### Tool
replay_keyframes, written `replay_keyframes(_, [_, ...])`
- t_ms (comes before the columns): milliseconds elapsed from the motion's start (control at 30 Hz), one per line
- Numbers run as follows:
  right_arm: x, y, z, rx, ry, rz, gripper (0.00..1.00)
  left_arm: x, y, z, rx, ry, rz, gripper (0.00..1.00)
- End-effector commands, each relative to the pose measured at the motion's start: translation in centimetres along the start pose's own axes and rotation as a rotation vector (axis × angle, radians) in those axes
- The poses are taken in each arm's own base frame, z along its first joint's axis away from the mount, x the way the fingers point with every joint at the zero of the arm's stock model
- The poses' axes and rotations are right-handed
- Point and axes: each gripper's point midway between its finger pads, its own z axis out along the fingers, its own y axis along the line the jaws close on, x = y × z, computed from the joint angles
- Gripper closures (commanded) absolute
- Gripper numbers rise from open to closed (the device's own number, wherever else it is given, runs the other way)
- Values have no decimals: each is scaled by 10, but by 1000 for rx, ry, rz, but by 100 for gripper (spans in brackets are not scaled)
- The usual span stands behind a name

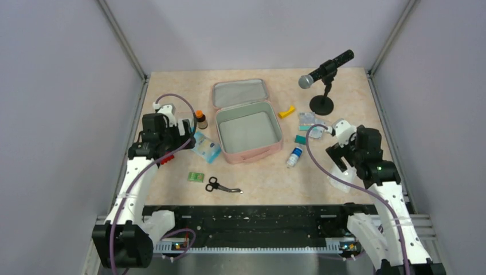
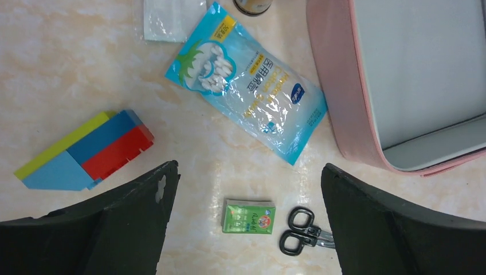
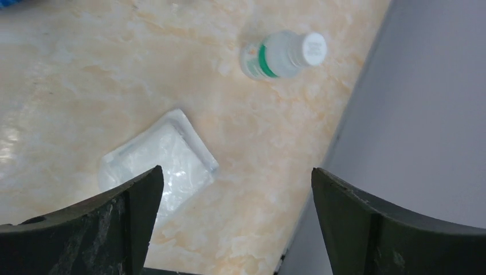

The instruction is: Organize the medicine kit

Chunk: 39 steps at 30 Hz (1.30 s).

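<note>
A beige, cream-veined, marble-patterned tabletop [image 1: 263, 177] fills the middle of the top view. It is closed in on the left, back and right by plain, matte, pale lavender-grey wall panels [image 1: 57, 86], which meet at slim silver metal corner posts [image 1: 123, 40] slanting up from the two far corners. Along the near edge runs a scuffed black metal rail [image 1: 258, 217] with a pale toothed strip [image 1: 258, 247] just below it. The light is soft and even, casting only weak shadows and a faint glossy sheen on the tabletop in the wrist views.
</note>
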Motion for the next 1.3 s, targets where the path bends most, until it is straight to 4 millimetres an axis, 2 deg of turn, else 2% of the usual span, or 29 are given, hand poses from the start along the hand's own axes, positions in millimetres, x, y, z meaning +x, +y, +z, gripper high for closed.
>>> replay_keyframes(0, [-49,12,-4,-155,-193,-76,2,15,-1,3,3,71,-135,1])
replay_keyframes(67, [-69,35,-11,-305,-293,-135,5,29,1,12,3,151,-204,2])
replay_keyframes(133, [-84,52,-11,-390,-351,-146,7,34,4,20,13,189,-236,7])
replay_keyframes(333, [-108,87,5,-470,-328,-137,12,11,32,40,-46,98,-387,12])
replay_keyframes(500, [-131,111,5,-529,-321,-103,17,8,30,60,-4,114,-524,19])
replay_keyframes(633, [-134,117,6,-537,-302,-49,19,15,37,70,-47,149,-577,26])
replay_keyframes(833, [-130,117,3,-527,-297,-3,19,37,47,85,-123,214,-647,29])
replay_keyframes(1100, [-127,118,5,-524,-289,-3,19,44,40,118,-36,245,-684,38])
replay_keyframes(1267, [-129,117,5,-525,-287,-2,19,47,45,131,-52,256,-696,42])
